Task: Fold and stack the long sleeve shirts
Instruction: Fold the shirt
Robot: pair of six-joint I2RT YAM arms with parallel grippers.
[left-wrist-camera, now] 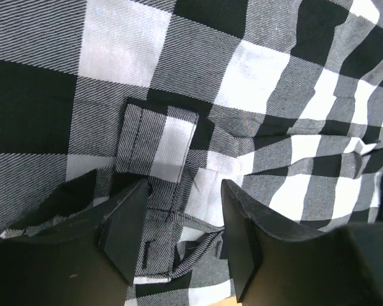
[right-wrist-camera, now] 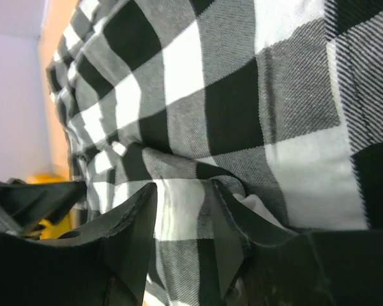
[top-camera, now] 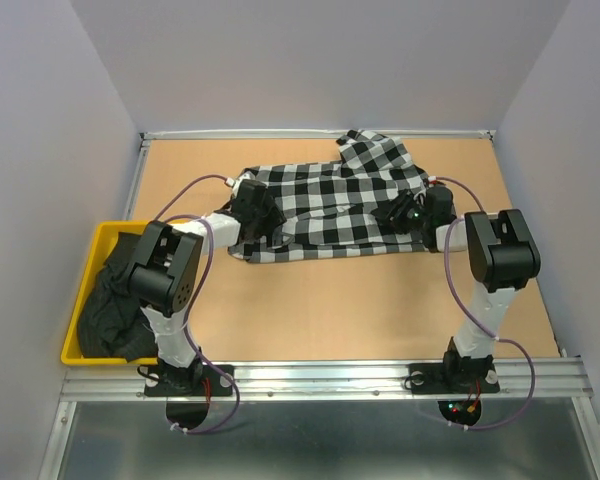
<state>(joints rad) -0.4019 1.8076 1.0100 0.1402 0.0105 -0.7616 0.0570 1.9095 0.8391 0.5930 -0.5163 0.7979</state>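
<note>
The black-and-white check long sleeve shirt (top-camera: 330,200) lies spread and rumpled across the back middle of the table. My left gripper (top-camera: 260,222) sits low on its left part. In the left wrist view that gripper (left-wrist-camera: 182,220) is open, its fingers standing either side of a buttoned cuff strip (left-wrist-camera: 156,150) without pinching it. My right gripper (top-camera: 392,215) rests on the shirt's right part. Its jaws (right-wrist-camera: 182,223) are open too, with a ridge of check cloth (right-wrist-camera: 179,204) lying loose between them. The plain black shirt (top-camera: 110,310) is bunched in a yellow bin.
The yellow bin (top-camera: 105,228) stands at the table's left edge beside the left arm's elbow. Bare wooden table (top-camera: 360,300) runs in front of the shirt. Grey walls close the back and both sides. A metal rail (top-camera: 320,378) holds both arm bases.
</note>
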